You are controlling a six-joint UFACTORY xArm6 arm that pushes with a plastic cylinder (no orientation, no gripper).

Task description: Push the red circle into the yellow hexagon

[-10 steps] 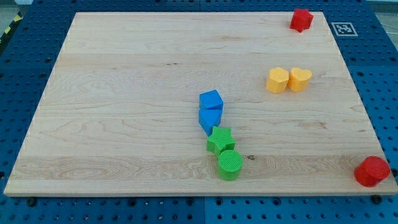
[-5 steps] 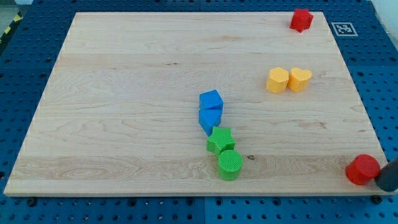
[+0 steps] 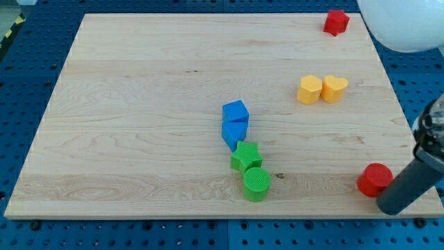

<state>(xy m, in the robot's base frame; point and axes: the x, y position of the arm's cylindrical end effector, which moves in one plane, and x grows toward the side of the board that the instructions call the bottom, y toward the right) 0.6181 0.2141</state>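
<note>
The red circle (image 3: 374, 180) lies near the board's bottom right corner. My tip (image 3: 388, 207) is at the end of the dark rod, just to the lower right of the red circle and touching or almost touching it. The yellow hexagon (image 3: 309, 89) sits in the upper right part of the board, with a yellow heart (image 3: 335, 89) touching its right side. The hexagon is well above and to the left of the red circle.
A second red block (image 3: 336, 22) is at the top right corner. Two blue blocks (image 3: 235, 123), a green star (image 3: 245, 156) and a green circle (image 3: 257, 184) form a chain at the centre bottom. A white rounded arm part (image 3: 402, 24) covers the top right.
The rod has come in from the view's right and pushed the red circle to the left and slightly up along the bottom edge. The other blocks have not moved.
</note>
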